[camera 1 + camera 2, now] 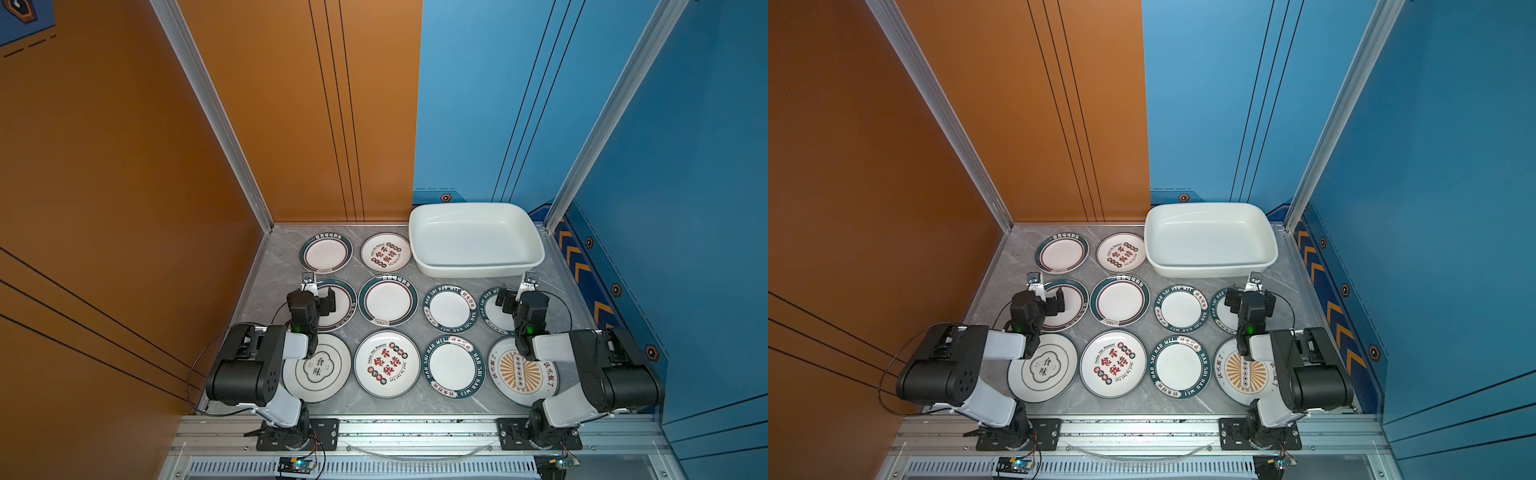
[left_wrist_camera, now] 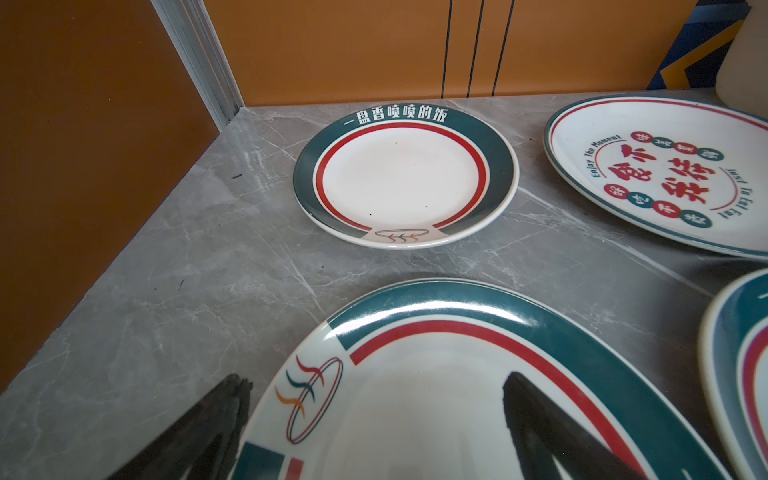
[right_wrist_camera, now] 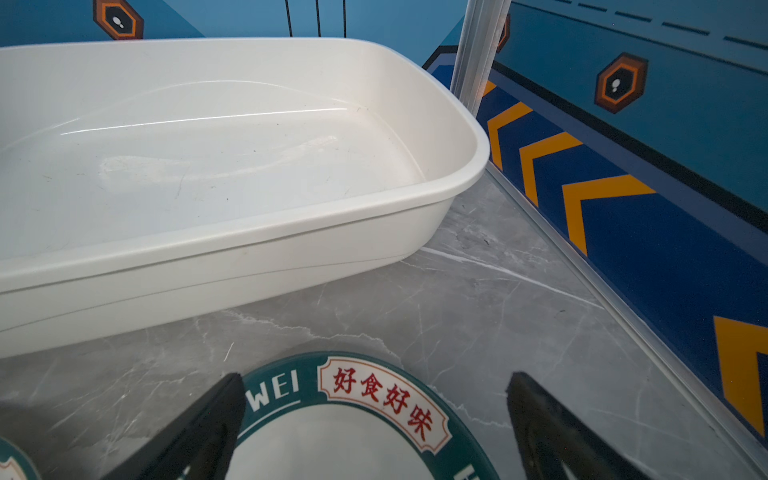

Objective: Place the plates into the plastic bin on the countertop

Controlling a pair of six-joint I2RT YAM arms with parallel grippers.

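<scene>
1. Orange walls [image 1: 124,166] close the left and far-left sides of the cell and blue walls [image 1: 685,166] the right; between them lies the grey marble table [image 1: 282,270], edged by aluminium framing [image 1: 415,428].
2. The plastic bin [image 1: 473,270] stands on the table in the far right corner, white and glossy.
3. Ten plates [image 1: 387,300] lie flat on the table outside the bin: two in a far row left of the bin, four in a middle row, four in a near row.
4. In the far row a teal-rimmed plate [image 1: 326,252] sits left of a red-lettered plate [image 1: 385,252], which lies just beside the bin's left wall.
5. The near row runs, left to right: an emblem plate [image 1: 318,368], a large red-lettered plate [image 1: 386,363], a teal lettered-rim plate [image 1: 453,366], and an orange sunburst plate [image 1: 521,370] partly under the right arm [image 1: 602,374].
6. The left end effector [image 2: 378,378] hovers over the leftmost middle-row plate [image 2: 415,395], teal and red at the rim; its jaws stand wide and hold nothing, one finger [image 2: 216,424] at the plate's outer edge, the other above its well.
7. The right end effector [image 3: 376,376] hovers over the rightmost middle-row plate [image 3: 374,395], whose teal rim reads "WEI" beside red characters; its jaws stand wide and hold nothing, and the bin lies just beyond.
</scene>
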